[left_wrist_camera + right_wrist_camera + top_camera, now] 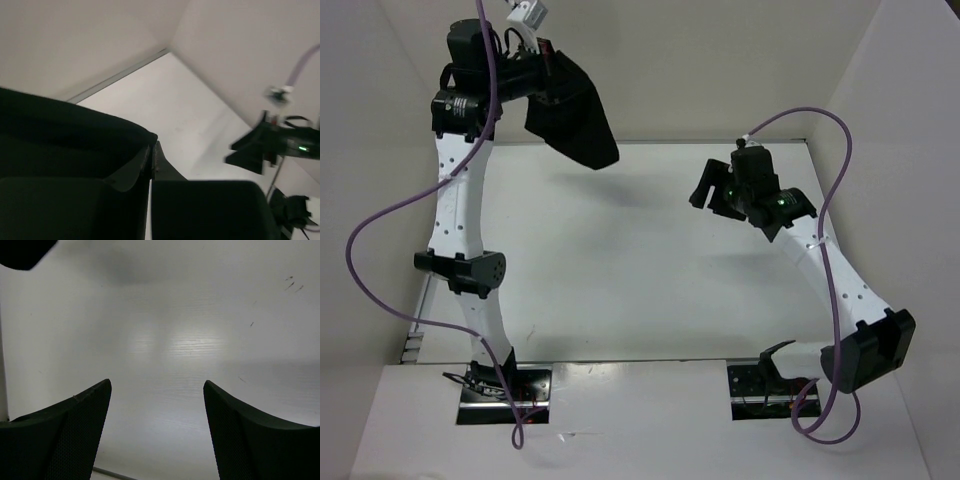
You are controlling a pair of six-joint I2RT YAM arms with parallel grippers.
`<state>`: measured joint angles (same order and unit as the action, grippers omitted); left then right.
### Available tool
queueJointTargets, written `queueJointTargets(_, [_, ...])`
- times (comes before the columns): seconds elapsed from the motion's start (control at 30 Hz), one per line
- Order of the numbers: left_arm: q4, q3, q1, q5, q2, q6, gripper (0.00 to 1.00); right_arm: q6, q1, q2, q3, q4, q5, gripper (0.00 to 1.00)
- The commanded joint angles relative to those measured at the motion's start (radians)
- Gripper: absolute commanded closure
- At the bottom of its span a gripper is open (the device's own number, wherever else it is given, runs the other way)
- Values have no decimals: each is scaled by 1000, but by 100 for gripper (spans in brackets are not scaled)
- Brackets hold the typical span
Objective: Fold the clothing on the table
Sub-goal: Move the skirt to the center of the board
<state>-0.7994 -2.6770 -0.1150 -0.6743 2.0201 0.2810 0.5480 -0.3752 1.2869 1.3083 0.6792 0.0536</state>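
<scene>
Left tool clamped on the clothing — hung beneath it, lifted off the tabletop, right tool spread wide — empty

Looks like a robotics lab test cell. Bare white tabletop boxed in by plain white panels; left arm and right arm bolted to metal plates at the near edge, purple cables looping loose in the open.
</scene>
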Motion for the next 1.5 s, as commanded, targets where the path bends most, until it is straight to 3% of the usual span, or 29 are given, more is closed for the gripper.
queueJointTargets(0.0, [26, 26, -31, -108, 9, 37, 100, -36, 9, 12, 69, -75, -28, 21])
queueJointTargets(0.33, [134, 5, -180, -297, -3, 84, 100, -36, 39, -61, 20, -66, 9, 21])
queueJointTargets(0.43, [125, 5, -167, -216, 6, 107, 100, -36, 48, -72, 11, -66, 9, 21])
queueJointTargets(0.5, [82, 25, -147, -105, 29, 107, 99, -36, 58, -83, 11, -66, 9, 21])
queueJointTargets(0.6, [-39, 77, -137, 126, 95, 80, 91, -26, 58, -83, 2, -66, 0, 21])
queueJointTargets(0.63, [-70, 100, -126, 166, 113, 70, 86, -26, 58, -83, 2, -55, 0, 21])
queueJointTargets(0.67, [-110, 167, -126, 212, 149, 60, 65, -26, 58, -83, 2, -55, 0, 21])
queueJointTargets(0.7, [-125, 207, -126, 225, 161, 38, 51, -26, 58, -83, 2, -55, 0, 21])
queueJointTargets(0.73, [-126, 254, -126, 225, 161, 29, 28, -26, 58, -92, 2, -46, 0, 21])
queueJointTargets(0.8, [-92, 428, -126, 144, 146, 9, 16, -26, 58, -92, -7, -46, 0, 21])
queueJointTargets(0.83, [11, 509, -126, 112, 117, 9, 4, -26, 58, -92, -7, -37, 9, 21])
queueJointTargets(0.87, [70, 588, -126, 66, 38, 26, 0, -26, 58, -92, -7, -36, 9, 21])
queueJointTargets(0.93, [194, 756, -115, 51, -35, 67, 0, -17, 58, -92, -7, -36, 9, 21])
queueJointTargets(1.1, [170, 830, -106, -50, -98, 4, 0, 27, 58, -18, -7, -17, -57, 23])
queueJointTargets(1.17, [160, 879, -106, -50, -133, 15, 12, 36, 58, 21, -26, -4, -87, 25])
queueJointTargets(1.23, [169, 954, -106, 10, -184, 29, 21, 65, 58, 43, -46, 6, -87, 28])
queueJointTargets(1.4, [90, 999, -106, 238, -277, 26, 21, 156, 58, 92, -150, -29, -222, 33])
queueJointTargets(1.47, [40, 990, -97, 408, -278, -2, 21, 207, 47, 112, -187, -38, -233, 35])
